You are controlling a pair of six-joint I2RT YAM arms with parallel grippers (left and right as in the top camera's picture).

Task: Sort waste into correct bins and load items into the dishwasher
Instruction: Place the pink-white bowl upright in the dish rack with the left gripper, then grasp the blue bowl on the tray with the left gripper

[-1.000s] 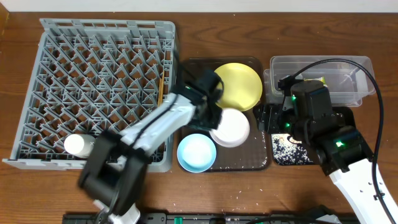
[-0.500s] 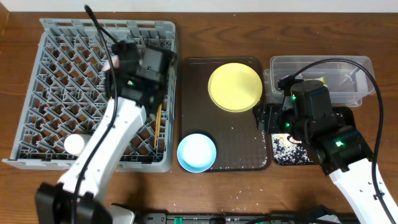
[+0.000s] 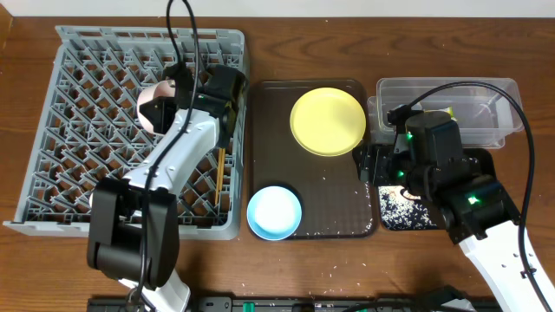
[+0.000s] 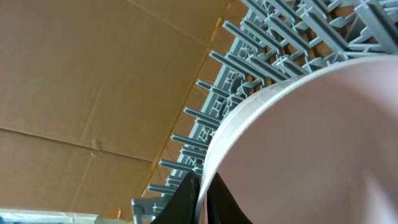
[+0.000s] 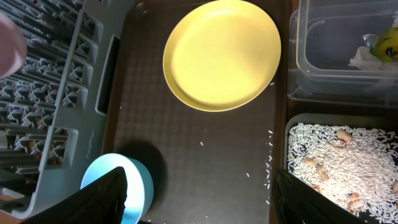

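Note:
My left gripper [image 3: 170,94] is shut on the rim of the small white bowl [image 3: 156,106], held on edge over the grey dish rack [image 3: 87,95]; its fingers [image 4: 200,200] pinch the bowl [image 4: 311,143] in the left wrist view. Chopsticks [image 3: 222,143] and a white cup [image 3: 102,201] are in the rack. The yellow plate [image 3: 328,120] and light-blue bowl [image 3: 275,212] lie on the brown tray [image 3: 329,217]. My right gripper [image 5: 199,199] is open and empty above that tray. The clear tub [image 5: 348,56] holds white paper and a wrapper [image 5: 388,46]. The black tray [image 5: 348,162] holds rice grains.
Loose rice grains [image 5: 268,163] are scattered on the brown tray's right side. The rack edge [image 5: 68,124] lies left of the tray in the right wrist view. Brown table surface surrounds everything.
The left arm carried the small white bowl from the brown tray over to the rack and now holds it on edge there. The right arm has not moved.

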